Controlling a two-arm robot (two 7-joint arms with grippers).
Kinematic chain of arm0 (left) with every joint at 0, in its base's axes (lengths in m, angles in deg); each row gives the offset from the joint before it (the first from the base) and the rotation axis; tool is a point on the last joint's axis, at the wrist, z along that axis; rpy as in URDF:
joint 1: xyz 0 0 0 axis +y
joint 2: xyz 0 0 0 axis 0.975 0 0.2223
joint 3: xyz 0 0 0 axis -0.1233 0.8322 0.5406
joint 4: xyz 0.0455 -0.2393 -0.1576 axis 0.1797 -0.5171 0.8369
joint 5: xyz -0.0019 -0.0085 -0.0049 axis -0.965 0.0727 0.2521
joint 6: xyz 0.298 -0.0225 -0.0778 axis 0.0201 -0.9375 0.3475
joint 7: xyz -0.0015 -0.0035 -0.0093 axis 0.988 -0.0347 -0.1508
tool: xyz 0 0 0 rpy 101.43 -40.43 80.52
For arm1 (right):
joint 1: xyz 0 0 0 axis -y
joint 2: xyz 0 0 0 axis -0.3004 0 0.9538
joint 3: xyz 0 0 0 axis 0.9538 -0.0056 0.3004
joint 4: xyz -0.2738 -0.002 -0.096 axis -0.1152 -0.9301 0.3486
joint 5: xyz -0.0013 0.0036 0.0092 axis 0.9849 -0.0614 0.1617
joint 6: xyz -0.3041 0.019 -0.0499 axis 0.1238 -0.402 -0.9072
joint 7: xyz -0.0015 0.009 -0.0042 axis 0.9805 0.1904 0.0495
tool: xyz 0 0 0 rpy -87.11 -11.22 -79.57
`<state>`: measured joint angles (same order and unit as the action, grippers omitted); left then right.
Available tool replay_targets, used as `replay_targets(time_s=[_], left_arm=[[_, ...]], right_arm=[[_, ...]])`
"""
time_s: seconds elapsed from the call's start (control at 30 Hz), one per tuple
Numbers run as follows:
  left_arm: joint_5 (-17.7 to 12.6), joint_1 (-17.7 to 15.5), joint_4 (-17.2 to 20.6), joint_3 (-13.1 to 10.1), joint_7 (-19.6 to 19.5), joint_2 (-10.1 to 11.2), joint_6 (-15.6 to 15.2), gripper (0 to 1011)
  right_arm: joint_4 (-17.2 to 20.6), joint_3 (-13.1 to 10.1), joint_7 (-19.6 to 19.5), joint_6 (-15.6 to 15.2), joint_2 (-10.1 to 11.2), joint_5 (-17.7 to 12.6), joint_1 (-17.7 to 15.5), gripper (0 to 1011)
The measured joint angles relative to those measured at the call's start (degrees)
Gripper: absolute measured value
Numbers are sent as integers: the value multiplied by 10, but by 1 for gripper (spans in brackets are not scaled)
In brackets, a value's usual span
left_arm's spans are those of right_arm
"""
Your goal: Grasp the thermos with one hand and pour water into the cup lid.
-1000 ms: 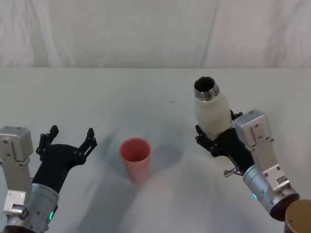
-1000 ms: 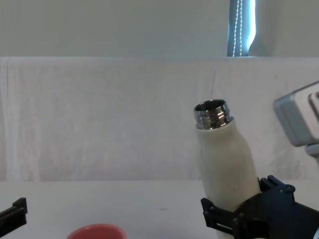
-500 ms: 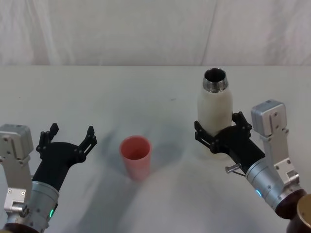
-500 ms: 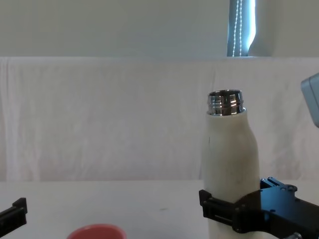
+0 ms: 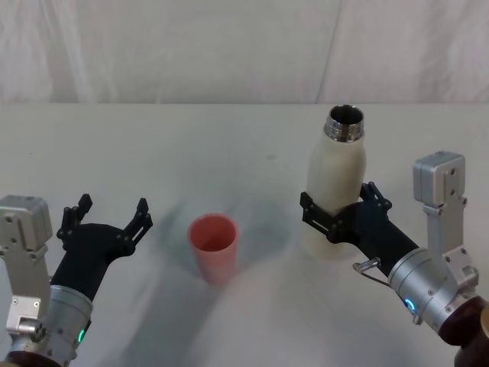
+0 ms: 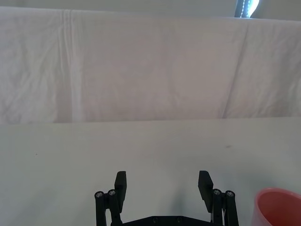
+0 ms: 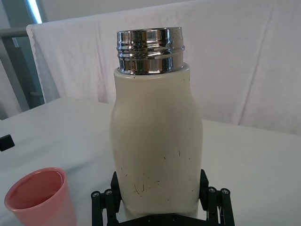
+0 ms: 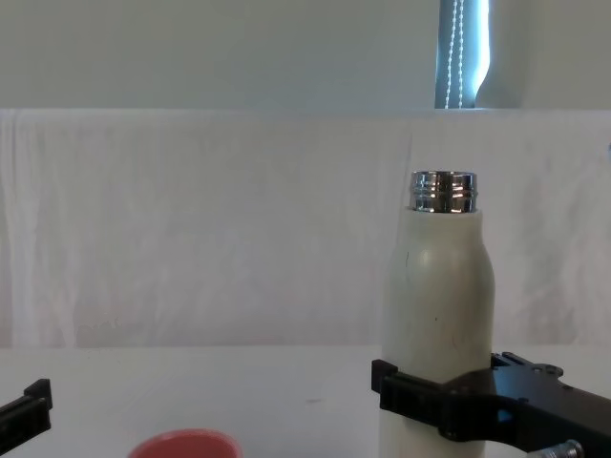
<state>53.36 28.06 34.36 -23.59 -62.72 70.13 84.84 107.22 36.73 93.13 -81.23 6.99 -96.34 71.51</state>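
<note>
Two grippers flank the cup lid (image 5: 213, 246). Right gripper (image 5: 334, 214): fingers closed around the lower body of the thermos (image 5: 335, 180), which stands upright on the table (image 5: 229, 145), long axis vertical, open chrome neck on top. Cup lid: upright, mouth up, left of the thermos and slightly nearer, apart from it. Left gripper (image 5: 108, 224): fingers spread wide, holding nothing, just left of the lid, near side of the table. The pour would turn on tipping the neck leftward toward the lid; the right arm, already holding the bottle, is the one placed for it. Surface: plain white, matte, uncluttered. Behind: a white draped cloth (image 8: 210, 219) along the table's far edge.
</note>
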Motion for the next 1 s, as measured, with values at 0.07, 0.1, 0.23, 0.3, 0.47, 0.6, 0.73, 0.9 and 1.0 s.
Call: replay_targets(time_s=[0.07, 0.1, 0.23, 0.3, 0.47, 0.6, 0.73, 0.9, 1.0], left_arm=[[0, 0, 0, 0, 0, 0, 0, 1001], [0, 0, 0, 0, 0, 0, 0, 1001], [0, 0, 0, 0, 0, 0, 0, 1001], [0, 0, 0, 0, 0, 0, 0, 1001], [0, 0, 0, 0, 0, 0, 0, 1001], [0, 0, 0, 0, 0, 0, 0, 1001], [0, 0, 0, 0, 0, 0, 0, 1001], [0, 0, 0, 0, 0, 0, 0, 1001], [0, 0, 0, 0, 0, 0, 0, 1001]], right_arm=[[0, 0, 0, 0, 0, -1, 0, 955], [0, 0, 0, 0, 0, -1, 0, 955], [0, 0, 0, 0, 0, 0, 0, 955], [0, 0, 0, 0, 0, 0, 0, 955], [1, 0, 0, 0, 0, 1, 0, 955], [1, 0, 0, 0, 0, 1, 0, 955], [1, 0, 0, 0, 0, 2, 0, 955], [1, 0, 0, 0, 0, 2, 0, 955], [1, 0, 0, 0, -1, 2, 0, 955]])
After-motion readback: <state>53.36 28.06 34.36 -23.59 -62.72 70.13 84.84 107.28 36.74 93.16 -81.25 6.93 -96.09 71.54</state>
